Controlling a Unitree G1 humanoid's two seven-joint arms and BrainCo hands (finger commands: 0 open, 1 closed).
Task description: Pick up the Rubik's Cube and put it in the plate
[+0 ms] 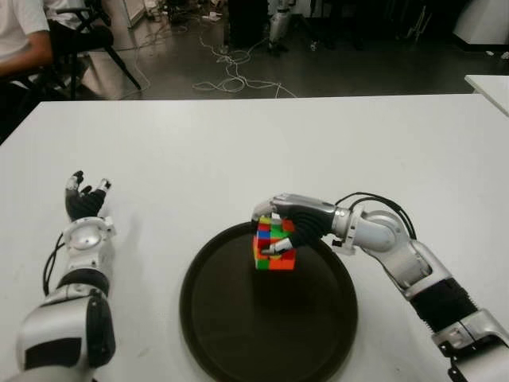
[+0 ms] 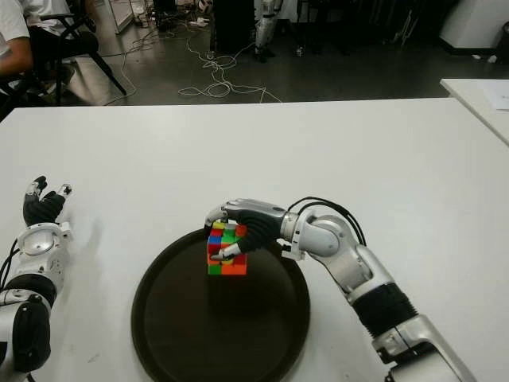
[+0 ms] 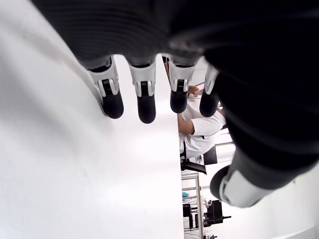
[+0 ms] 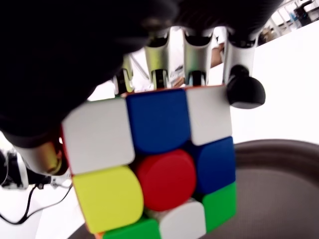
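Note:
The Rubik's Cube [image 1: 273, 245], multicoloured, is held in my right hand [image 1: 280, 226] over the far part of the dark round plate [image 1: 238, 334]. The fingers wrap its top and far side, the thumb presses its near face. In the right wrist view the cube [image 4: 154, 159] fills the picture, with fingertips [image 4: 244, 92] hooked over its far edge and the plate's rim [image 4: 279, 149] below. Whether the cube touches the plate I cannot tell. My left hand [image 1: 83, 203] shows far left on the white table [image 1: 238, 151], fingers spread, holding nothing.
A second white table's corner [image 1: 489, 83] shows at the far right. Beyond the table's far edge are cables on the floor [image 1: 231, 76] and a seated person [image 1: 24, 40] at the far left.

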